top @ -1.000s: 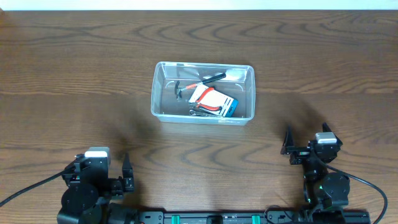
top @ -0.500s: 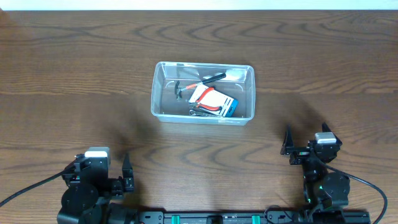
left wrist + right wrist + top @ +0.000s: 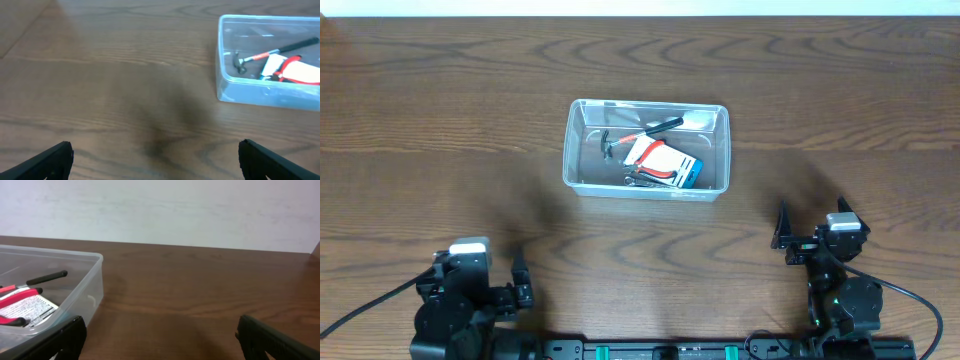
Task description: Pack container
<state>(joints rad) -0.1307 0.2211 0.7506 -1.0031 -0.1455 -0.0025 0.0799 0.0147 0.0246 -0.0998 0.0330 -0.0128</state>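
The clear plastic container (image 3: 578,150) stands at the middle of the table. Inside it lie a small hammer with a red and black handle (image 3: 638,133), red-handled pliers (image 3: 655,172) and a white-and-blue box (image 3: 672,160). The container also shows in the left wrist view (image 3: 222,75) and the right wrist view (image 3: 92,287). My left gripper (image 3: 518,285) is open and empty at the front left, far from the container. My right gripper (image 3: 798,240) is open and empty at the front right.
The brown wooden table (image 3: 440,130) runs to a white wall at the back (image 3: 200,210). The arm bases sit along the front edge.
The left arm has shifted slightly to the left. The right arm and the container's contents have not moved.
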